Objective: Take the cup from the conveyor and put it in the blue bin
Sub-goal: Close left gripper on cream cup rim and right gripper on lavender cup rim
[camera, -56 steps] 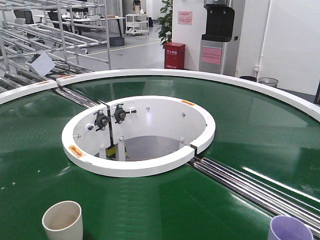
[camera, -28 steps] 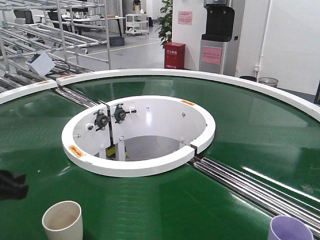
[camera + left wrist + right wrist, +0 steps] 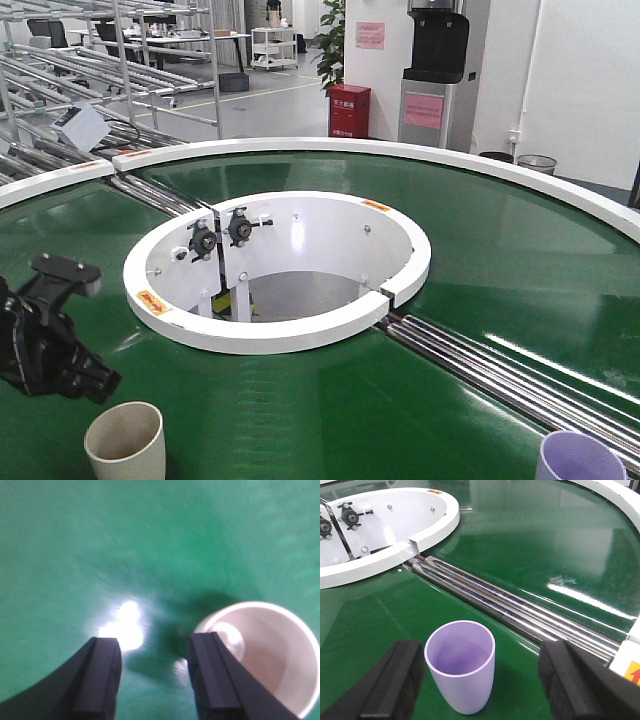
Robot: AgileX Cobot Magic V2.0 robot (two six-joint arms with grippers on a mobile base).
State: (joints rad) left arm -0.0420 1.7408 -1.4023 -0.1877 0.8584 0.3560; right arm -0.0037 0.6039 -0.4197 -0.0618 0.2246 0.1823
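A cream cup (image 3: 124, 440) stands upright on the conveyor's dark green belt (image 3: 480, 250) at the near left. My left gripper (image 3: 100, 383) hovers just up and left of it, open. In the left wrist view the cream cup (image 3: 265, 655) sits outside the open left gripper (image 3: 152, 645), to the right of the right finger (image 3: 210, 680). A purple cup (image 3: 461, 665) stands upright beyond the wide-open fingers of my right gripper (image 3: 482, 647), touching neither. The purple cup (image 3: 580, 460) also shows at the near right edge. The blue bin is out of view.
The white inner rim (image 3: 280, 335) rings the conveyor's central opening. Steel rollers (image 3: 500, 370) cross the belt joint just behind the purple cup, seen too in the right wrist view as rollers (image 3: 520, 610). The white outer rim (image 3: 560, 190) curves along the far side.
My left arm has come into view from the left edge and moved right, toward the cream cup. Both cups stay about where they were.
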